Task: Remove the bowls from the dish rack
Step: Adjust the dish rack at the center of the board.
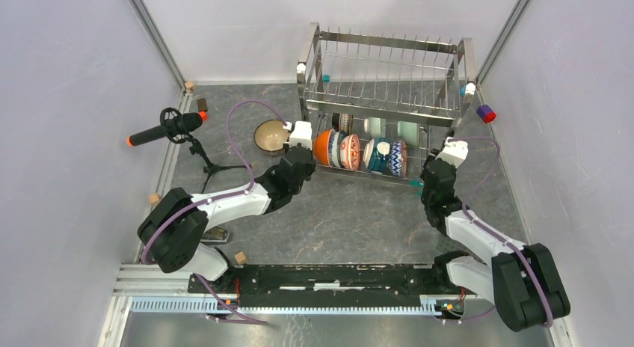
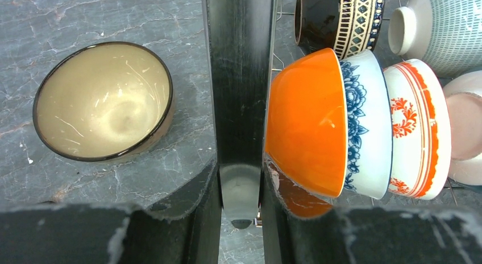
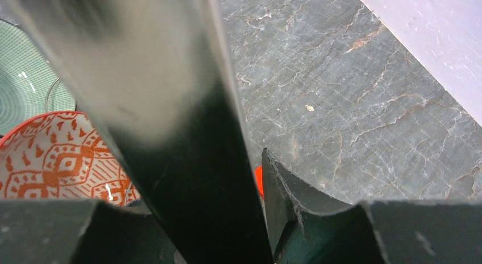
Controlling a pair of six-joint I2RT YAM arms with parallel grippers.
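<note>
The dish rack (image 1: 389, 70) stands at the back right of the table, with several bowls on edge in its lower tier. My left gripper (image 1: 300, 134) is shut on the rack's front left leg (image 2: 241, 76). Just right of that leg sit an orange bowl (image 2: 307, 116), a blue-and-white bowl (image 2: 366, 122) and a red-patterned bowl (image 2: 418, 127). A tan bowl with a dark rim (image 2: 102, 102) rests upright on the table left of the leg. My right gripper (image 1: 454, 149) is part open around the front right leg (image 3: 170, 104), with a red-patterned bowl (image 3: 51, 161) and a pale green bowl (image 3: 23, 87) beside it.
A microphone on a small tripod (image 1: 168, 129) stands at the left edge. A blue and red block (image 1: 486, 114) lies right of the rack. Small wooden cubes (image 1: 240, 257) lie near the left arm's base. Pale walls close in both sides.
</note>
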